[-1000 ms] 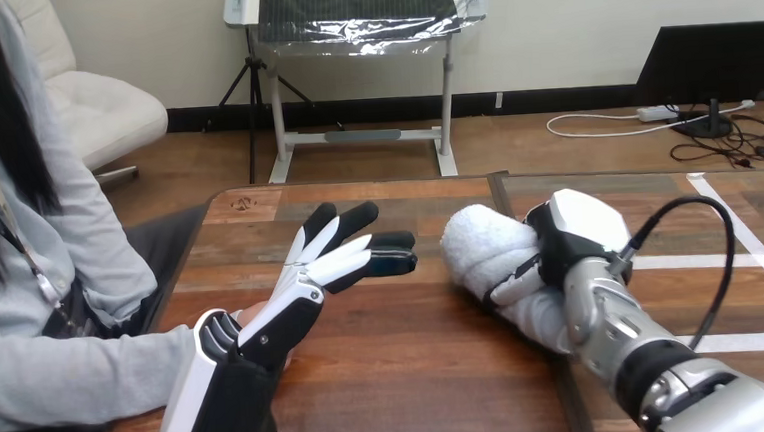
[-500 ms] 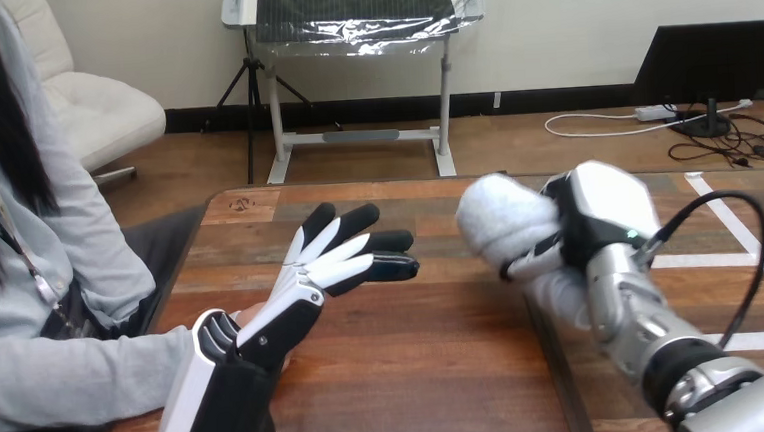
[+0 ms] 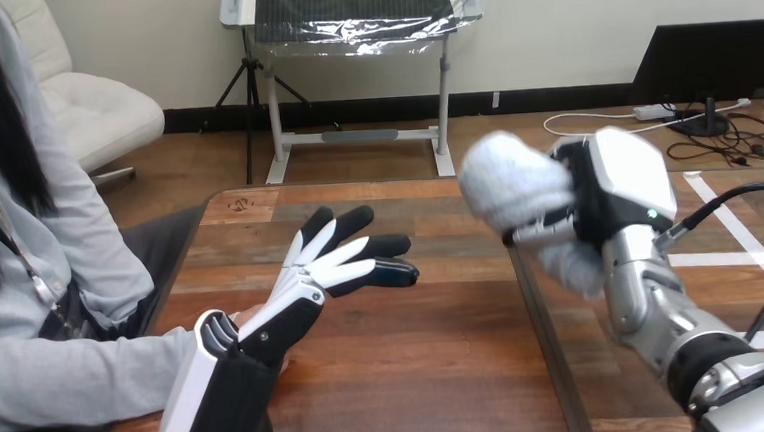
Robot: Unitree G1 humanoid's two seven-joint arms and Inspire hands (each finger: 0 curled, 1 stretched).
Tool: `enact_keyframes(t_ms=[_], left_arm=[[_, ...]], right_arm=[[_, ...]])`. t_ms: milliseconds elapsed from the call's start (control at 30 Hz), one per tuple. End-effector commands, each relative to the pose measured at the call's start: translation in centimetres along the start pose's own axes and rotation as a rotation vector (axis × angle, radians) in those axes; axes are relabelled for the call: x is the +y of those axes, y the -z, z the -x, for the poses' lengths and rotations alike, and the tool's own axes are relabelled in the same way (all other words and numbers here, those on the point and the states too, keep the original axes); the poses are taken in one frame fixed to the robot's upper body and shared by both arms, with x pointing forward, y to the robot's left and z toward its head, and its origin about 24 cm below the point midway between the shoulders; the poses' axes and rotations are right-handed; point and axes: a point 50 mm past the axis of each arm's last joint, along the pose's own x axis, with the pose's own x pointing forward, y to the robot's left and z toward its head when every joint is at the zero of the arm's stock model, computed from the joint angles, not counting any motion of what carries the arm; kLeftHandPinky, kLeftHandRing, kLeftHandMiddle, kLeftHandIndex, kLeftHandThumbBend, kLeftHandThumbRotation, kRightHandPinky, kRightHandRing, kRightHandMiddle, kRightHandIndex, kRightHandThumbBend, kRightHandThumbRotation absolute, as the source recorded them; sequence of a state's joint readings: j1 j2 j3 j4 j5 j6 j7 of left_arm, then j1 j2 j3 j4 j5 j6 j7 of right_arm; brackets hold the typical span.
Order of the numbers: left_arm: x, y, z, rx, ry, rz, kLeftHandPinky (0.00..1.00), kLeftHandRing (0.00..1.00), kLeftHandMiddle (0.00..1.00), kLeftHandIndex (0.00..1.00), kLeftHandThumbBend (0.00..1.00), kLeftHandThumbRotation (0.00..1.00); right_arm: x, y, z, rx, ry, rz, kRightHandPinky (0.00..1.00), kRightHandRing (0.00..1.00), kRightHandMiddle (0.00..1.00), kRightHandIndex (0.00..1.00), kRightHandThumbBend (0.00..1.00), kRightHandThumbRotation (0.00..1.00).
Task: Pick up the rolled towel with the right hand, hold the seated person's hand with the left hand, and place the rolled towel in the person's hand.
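My right robot hand (image 3: 628, 179): fingers curled round the rolled towel (image 3: 509, 180), gripping it, raised clear above the counter (image 3: 417, 359) on its right half. My left robot hand (image 3: 314, 278): open, fingers straight and spread, low over the counter's left part. The person's hand (image 3: 252, 314) lies under its wrist; whether they touch I cannot tell. Towel and person's hand well apart.

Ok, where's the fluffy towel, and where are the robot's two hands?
rolled towel (image 3: 509, 180): head view, on its fluffy upper end.
right hand (image 3: 628, 183): head view, on the white shell of its back.
left hand (image 3: 307, 281): head view, on the white shell of its back.
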State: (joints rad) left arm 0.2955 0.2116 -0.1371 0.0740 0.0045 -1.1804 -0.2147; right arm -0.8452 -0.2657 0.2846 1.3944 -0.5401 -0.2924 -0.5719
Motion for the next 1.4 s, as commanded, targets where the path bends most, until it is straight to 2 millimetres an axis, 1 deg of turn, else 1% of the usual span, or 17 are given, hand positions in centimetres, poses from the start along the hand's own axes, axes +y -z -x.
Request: enact_keyframes(t_ms=[0,233,333,567,700,833,933,1033,1233,1367], left_arm=[[1.0,-0.1,-0.7,-0.042,0.006,-0.03,1.0,0.94,0.84,0.76,1.0,0.59],[1.4,0.0,-0.5,0.024,0.009,-0.09,1.0,0.94,0.84,0.77,1.0,0.61],[1.6,0.1,-0.4,0.043,0.019,-0.09,1.0,0.93,0.83,0.77,1.0,0.58],[2.1,0.2,-0.4,0.084,0.034,-0.112,1.0,0.94,0.85,0.81,1.0,0.55],[2.4,0.3,-0.3,0.108,0.03,-0.167,1.0,0.92,0.85,0.81,1.0,0.54],[2.7,0.3,-0.2,0.143,0.057,-0.214,1.0,0.91,0.85,0.83,1.0,0.51],[2.9,0.2,-0.2,0.164,0.057,-0.248,0.99,0.89,0.84,0.84,1.0,0.5],[3.0,0.3,-0.2,0.191,0.057,-0.287,0.97,0.88,0.83,0.84,1.0,0.49],[3.4,0.3,-0.2,0.22,0.08,-0.365,0.93,0.88,0.85,0.85,1.0,0.49],[3.9,0.4,-0.3,0.25,0.086,-0.411,0.91,0.88,0.87,0.86,1.0,0.48]], right_arm=[[-3.6,-3.4,-2.0,-0.161,0.18,-0.136,0.21,0.24,0.3,0.26,0.83,0.0],[-4.2,-3.6,-1.7,-0.242,0.246,-0.175,0.2,0.23,0.27,0.24,0.81,0.0],[-4.3,-3.5,-1.5,-0.261,0.259,-0.196,0.2,0.22,0.27,0.23,0.83,0.0],[-4.1,-3.2,-1.0,-0.284,0.261,-0.235,0.21,0.22,0.28,0.24,0.82,0.0],[-4.0,-3.2,-0.8,-0.297,0.257,-0.252,0.21,0.23,0.29,0.25,0.83,0.0],[-3.9,-3.1,-0.4,-0.321,0.264,-0.29,0.22,0.24,0.29,0.25,0.83,0.0],[-3.7,-3.1,-0.2,-0.334,0.267,-0.309,0.23,0.24,0.29,0.26,0.81,0.0],[-3.5,-3.1,0.1,-0.347,0.277,-0.319,0.22,0.24,0.29,0.26,0.82,0.0],[-3.2,-3.2,0.7,-0.385,0.294,-0.341,0.21,0.23,0.28,0.25,0.83,0.0],[-2.9,-3.3,1.2,-0.402,0.287,-0.39,0.19,0.21,0.27,0.24,0.8,0.0]])
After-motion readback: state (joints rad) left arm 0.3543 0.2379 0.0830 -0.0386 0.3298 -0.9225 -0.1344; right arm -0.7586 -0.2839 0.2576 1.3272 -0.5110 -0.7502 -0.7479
